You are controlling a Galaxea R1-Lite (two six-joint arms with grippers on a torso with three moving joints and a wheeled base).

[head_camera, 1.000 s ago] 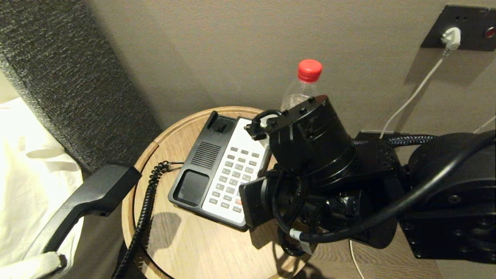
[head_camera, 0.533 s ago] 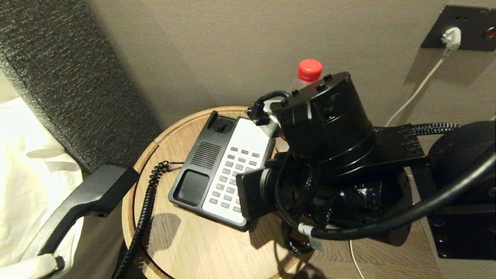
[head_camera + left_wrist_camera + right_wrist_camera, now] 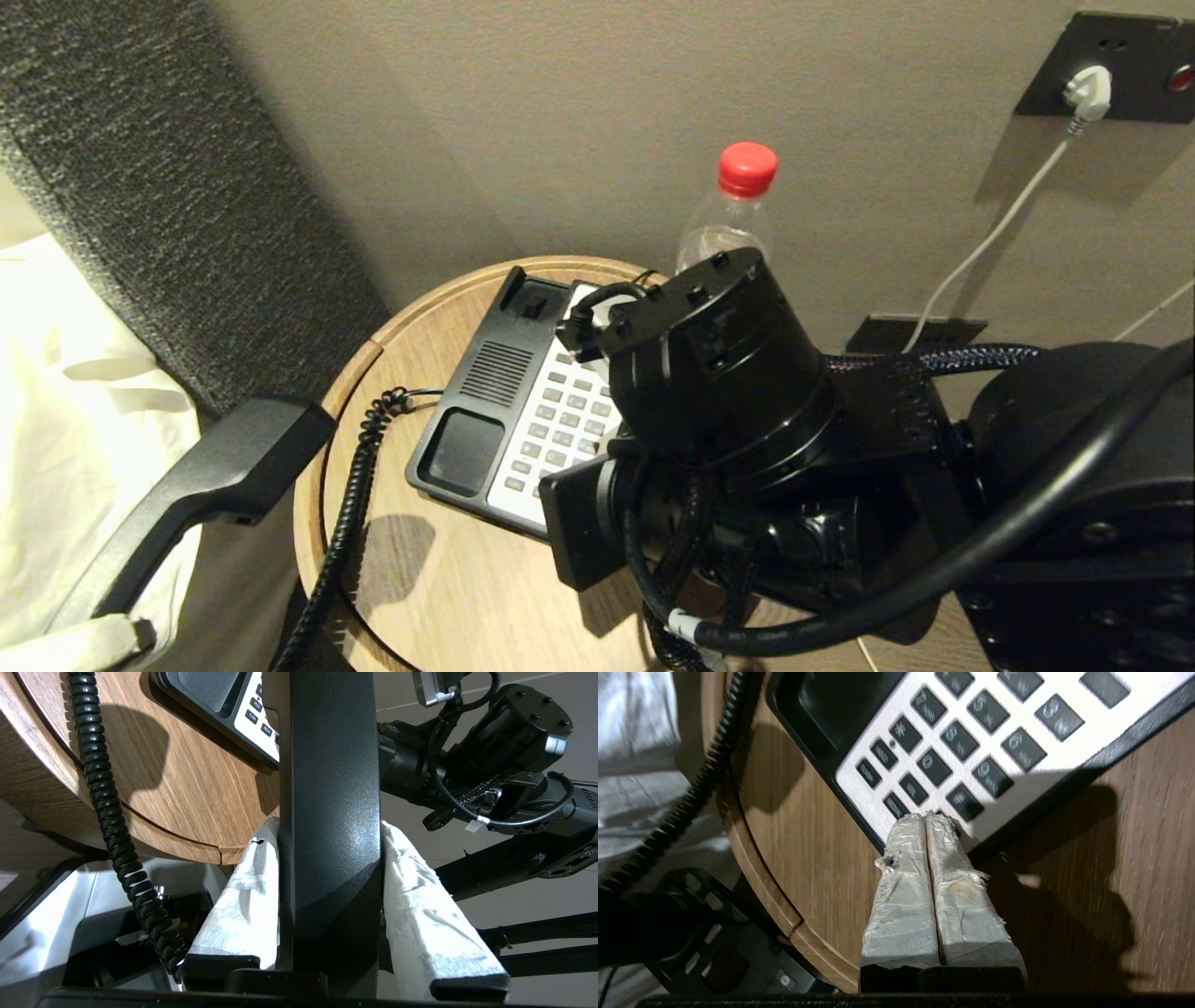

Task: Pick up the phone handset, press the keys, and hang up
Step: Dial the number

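We've got the handset (image 3: 329, 812) pinched in the left gripper (image 3: 327, 896); right gripper (image 3: 927, 816), tips pressed together, over the keys (image 3: 934, 765). Risk: blunt tips hit two keys, or shove the base (image 3: 467, 439) sideways.

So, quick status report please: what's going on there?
Left pincer shut on phone handset, off table. Right pincer shut, tips at phone base keypad edge. Nothing in the way.

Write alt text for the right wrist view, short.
The right gripper, its two white-wrapped fingers pressed shut, has its tips at the near edge of the phone base's keypad, by the bottom row of dark keys. The base sits on a round wooden table, with the coiled black cord trailing over its rim.
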